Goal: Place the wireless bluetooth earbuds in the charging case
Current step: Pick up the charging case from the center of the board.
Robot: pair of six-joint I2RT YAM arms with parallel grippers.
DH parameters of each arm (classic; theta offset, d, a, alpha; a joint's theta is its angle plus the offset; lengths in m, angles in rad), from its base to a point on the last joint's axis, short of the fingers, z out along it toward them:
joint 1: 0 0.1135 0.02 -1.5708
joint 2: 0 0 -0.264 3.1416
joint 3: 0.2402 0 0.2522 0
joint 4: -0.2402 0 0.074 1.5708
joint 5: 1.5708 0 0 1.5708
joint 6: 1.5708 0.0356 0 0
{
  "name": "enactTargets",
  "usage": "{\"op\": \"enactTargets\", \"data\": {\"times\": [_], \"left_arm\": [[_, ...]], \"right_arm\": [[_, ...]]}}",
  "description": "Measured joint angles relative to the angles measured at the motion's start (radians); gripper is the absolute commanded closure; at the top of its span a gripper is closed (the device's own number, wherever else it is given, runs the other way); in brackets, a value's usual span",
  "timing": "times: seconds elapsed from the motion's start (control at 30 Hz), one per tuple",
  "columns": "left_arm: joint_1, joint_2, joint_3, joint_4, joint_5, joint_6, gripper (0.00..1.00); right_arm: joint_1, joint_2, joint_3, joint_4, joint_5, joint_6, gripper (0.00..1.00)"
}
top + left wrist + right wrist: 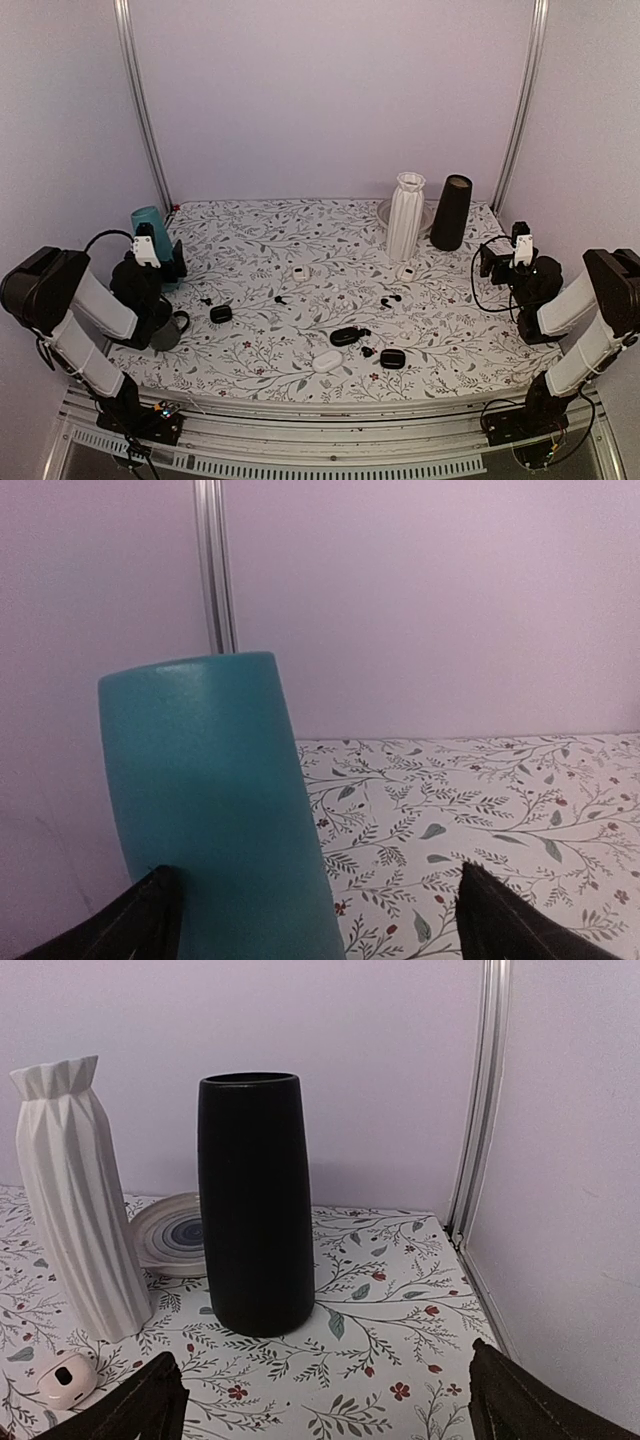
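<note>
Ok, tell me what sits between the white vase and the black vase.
A plate, set back behind the gap between them; the right wrist view shows it best.

I see even, lilac-tinted diffuse light; shadows faint, soft-edged. Wrist views slightly soft, top view bit grainy.

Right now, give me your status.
Left gripper open, empty. Right gripper open, empty. Earbuds loose, scattered centre. Teal cylinder before left, black vase before right.

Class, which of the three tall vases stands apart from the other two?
The teal vase, alone on the left side. The white pleated vase and the black vase stand side by side at the back right.
</note>
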Motion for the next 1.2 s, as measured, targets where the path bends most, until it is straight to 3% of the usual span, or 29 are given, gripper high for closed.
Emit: {"op": "enactTargets", "data": {"times": [0.9, 1.07, 1.2], "left_arm": [[-0.002, -0.039, -0.027, -0.014, -0.04, 0.017, 0.04], [-0.085, -0.283, 0.031, -0.251, -0.09, 0.054, 0.04], [-0.146, -0.428, 0.301, -0.597, -0.034, -0.015, 0.04]], "right_arm": [[0.002, -0.039, -0.006, -0.056, 0.07, 0.03, 0.01], [0.01, -0.175, 0.106, -0.294, 0.111, 0.044, 0.01], [0.025, -0.244, 0.282, -0.539, 0.1, 0.11, 0.01]]}}
